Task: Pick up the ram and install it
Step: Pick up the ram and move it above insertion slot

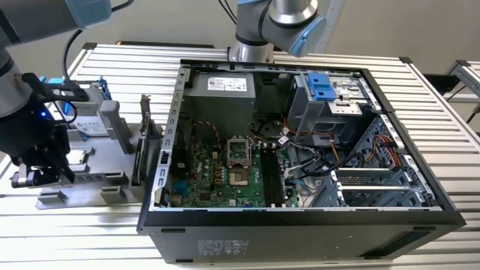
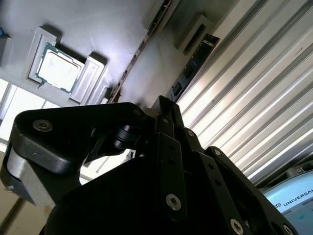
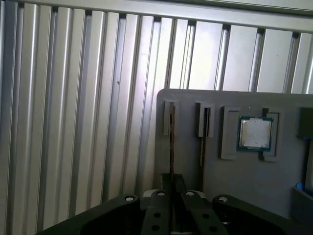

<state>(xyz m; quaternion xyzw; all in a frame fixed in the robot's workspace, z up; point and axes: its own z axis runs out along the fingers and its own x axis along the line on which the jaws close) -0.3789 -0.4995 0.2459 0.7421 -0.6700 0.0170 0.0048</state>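
Over the gray holder tray (image 1: 82,187), the ram (image 2: 194,63) was held in the pincer above a slot by the tray's rim, just beside the ribbed counter (image 3: 73,122). A second thin board (image 3: 203,139) stood in the neighbouring slot, between the ram and the processor chip (image 3: 255,133). In the exterior view the tray lay at nine o'clock from the open computer case (image 1: 300,230). The pincer (image 3: 172,182) hung over the tray and was gripping the ram. The pincer was together on the stick.

We judged the neighbour to be the nearest risk. The two slots sat close, so a lift slightly off line could strike the other board. A grip off the stick's middle could let it tilt, and a tilted stick would likely jam in the memory slots (image 1: 270,169). Loose cables (image 1: 304,166), at three o'clock from those slots, could snag it.
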